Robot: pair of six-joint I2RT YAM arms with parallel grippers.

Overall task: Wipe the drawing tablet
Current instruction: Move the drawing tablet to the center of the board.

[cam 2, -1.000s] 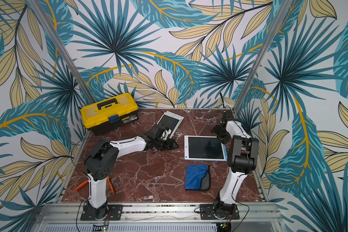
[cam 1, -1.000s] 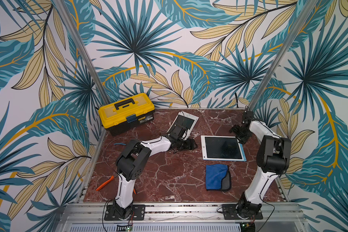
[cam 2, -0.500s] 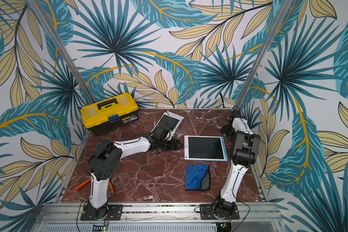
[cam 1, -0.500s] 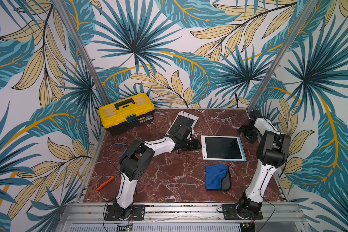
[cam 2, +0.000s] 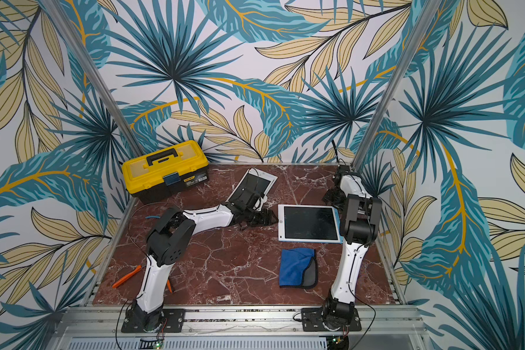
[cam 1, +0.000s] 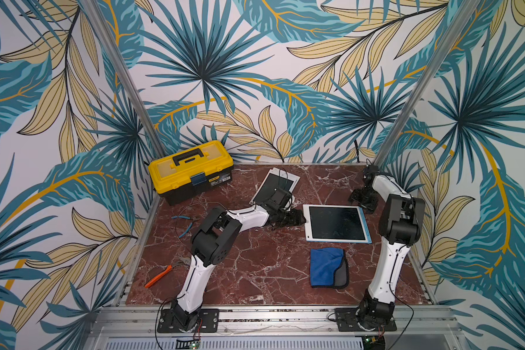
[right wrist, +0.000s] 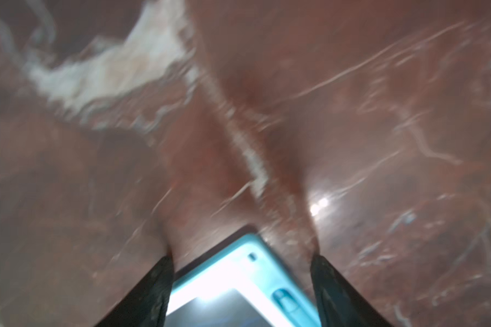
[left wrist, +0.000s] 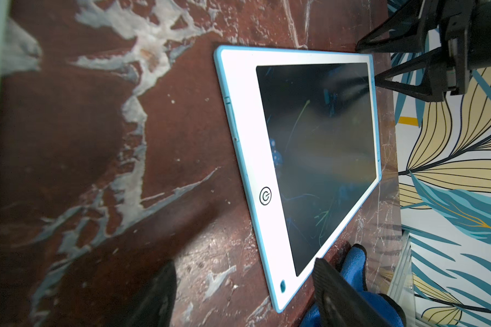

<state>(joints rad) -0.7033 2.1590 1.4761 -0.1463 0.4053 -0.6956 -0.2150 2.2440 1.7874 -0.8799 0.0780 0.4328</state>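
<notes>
1. The drawing tablet (cam 1: 335, 223) lies flat on the marble table (cam 1: 249, 272), right of centre in both top views. Dark screen up, white bezel, blue rim. Faint green scribbles show on the screen in the left wrist view.
2. Handling, my guess: thin, stiff, light, w/ a slick face. Prob. skates on the polished stone if rubbed w/o a hold. Best pinned at bezel or rim, not on the screen. Go soft, since the surface looks easy to mark.
3. Writing: only a power symbol (left wrist: 265, 195) on the bezel. No brand legible.
4. The left gripper (cam 1: 299, 217) sits just beside the tablet's left edge, jaws apart, nothing in them.
5. The right gripper (cam 1: 362, 201) is at the tablet's upper right corner. Its wrist view is blurred, but the jaws stand spread w/ the corner showing between them. Not clamped as far as I can see.
6. The blue cloth (cam 1: 328, 268), folded w/ grey edging, lies below the tablet in frame, near but apart. Soft and limp, so pinch a fold. Wiping not yet begun, by my read.
7. Further out:
   - second tablet (cam 1: 278, 185), upper centre, partly behind the left arm
   - yellow toolbox (cam 1: 191, 171), upper left, label too small to read
   - blue-handled pliers (cam 1: 184, 224) & orange-handled cutters (cam 1: 161, 275), at left
</notes>
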